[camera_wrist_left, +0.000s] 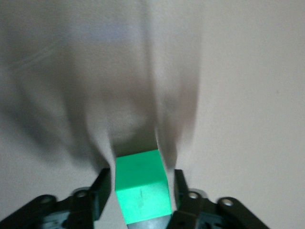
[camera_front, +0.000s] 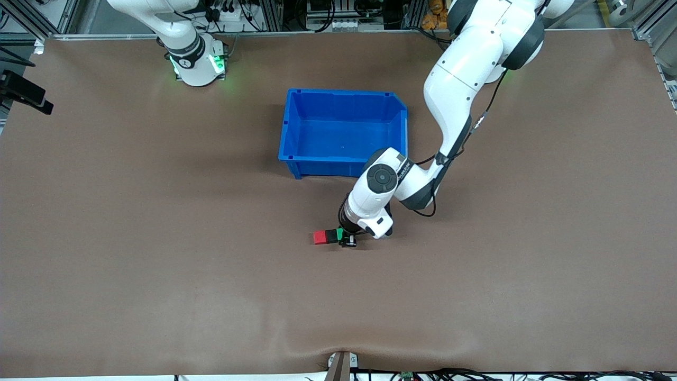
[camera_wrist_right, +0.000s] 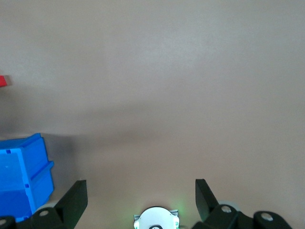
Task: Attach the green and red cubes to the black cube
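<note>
Fingers [camera_wrist_left: 102, 188] of our left gripper [camera_wrist_left: 141, 191] are opening around the green cube [camera_wrist_left: 142, 183], one by each side face. Seen from the front, that green cube [camera_front: 339, 233] sits low at the counter [camera_front: 158, 264], touching or nearly touching the black cube [camera_front: 331, 236], which is joined to the red cube [camera_front: 319, 237] on its other face. The three make a short row nearer the front camera than the bin [camera_front: 344, 132].

We judge this the last joining step: red and black look already mated, and green has been placed against black's free face. Whether it has seated we cannot tell. Next we would need only to finish opening and move the gripper clear so the row is not dragged.

Our right gripper [camera_wrist_right: 138, 200] waits with fingers [camera_wrist_right: 74, 198] wide apart and empty, up near its base, over bare counter beside the bin [camera_wrist_right: 21, 174].
</note>
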Robot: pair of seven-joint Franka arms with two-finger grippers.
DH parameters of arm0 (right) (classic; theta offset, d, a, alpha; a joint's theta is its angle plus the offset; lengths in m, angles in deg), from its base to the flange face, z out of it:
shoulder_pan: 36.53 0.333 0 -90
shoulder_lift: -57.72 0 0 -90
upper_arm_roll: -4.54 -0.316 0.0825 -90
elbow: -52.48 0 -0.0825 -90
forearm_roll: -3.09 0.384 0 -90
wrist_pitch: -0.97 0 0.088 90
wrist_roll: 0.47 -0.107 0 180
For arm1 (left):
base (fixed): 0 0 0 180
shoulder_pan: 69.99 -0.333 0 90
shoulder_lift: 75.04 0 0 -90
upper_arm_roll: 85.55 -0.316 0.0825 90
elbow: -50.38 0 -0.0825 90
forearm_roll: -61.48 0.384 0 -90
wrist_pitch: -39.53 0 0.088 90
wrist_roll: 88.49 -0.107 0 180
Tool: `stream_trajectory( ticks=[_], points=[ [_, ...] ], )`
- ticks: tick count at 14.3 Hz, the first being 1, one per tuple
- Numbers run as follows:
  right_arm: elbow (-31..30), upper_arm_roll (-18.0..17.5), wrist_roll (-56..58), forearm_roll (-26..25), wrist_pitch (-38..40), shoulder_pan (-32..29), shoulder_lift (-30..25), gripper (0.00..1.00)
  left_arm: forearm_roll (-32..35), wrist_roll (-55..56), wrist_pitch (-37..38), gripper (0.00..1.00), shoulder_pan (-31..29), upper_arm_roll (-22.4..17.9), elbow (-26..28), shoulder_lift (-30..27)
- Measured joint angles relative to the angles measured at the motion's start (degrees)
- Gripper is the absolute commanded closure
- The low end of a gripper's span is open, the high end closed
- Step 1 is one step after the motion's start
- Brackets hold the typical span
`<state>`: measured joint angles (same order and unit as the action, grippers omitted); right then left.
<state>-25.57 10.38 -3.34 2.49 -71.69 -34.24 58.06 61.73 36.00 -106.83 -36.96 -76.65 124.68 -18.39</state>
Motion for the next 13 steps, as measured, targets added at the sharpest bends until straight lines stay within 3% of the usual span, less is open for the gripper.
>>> stream_trajectory(
  ticks=[4, 7, 13],
  points=[
    [-2.46, -3.94, 0.01, 0.05, -0.88, -3.06, -1.10, 0.00, 1.76, -1.21, 3.66, 0.00, -0.01, -1.78, -1.14, -2.14],
    [-3.09, -4.18, 0.01, 0.05, -0.53, -3.51, -1.73, 0.00, 4.38, -3.52, 11.98, 0.00, -0.96, -2.91, -1.77, -7.51],
    [-3.20, -4.23, 0.02, 0.05, -0.39, -3.66, -1.82, 0.00, 5.28, -15.72, 17.78, 0.00, -7.87, -3.27, 0.02, -18.52]
  ],
)
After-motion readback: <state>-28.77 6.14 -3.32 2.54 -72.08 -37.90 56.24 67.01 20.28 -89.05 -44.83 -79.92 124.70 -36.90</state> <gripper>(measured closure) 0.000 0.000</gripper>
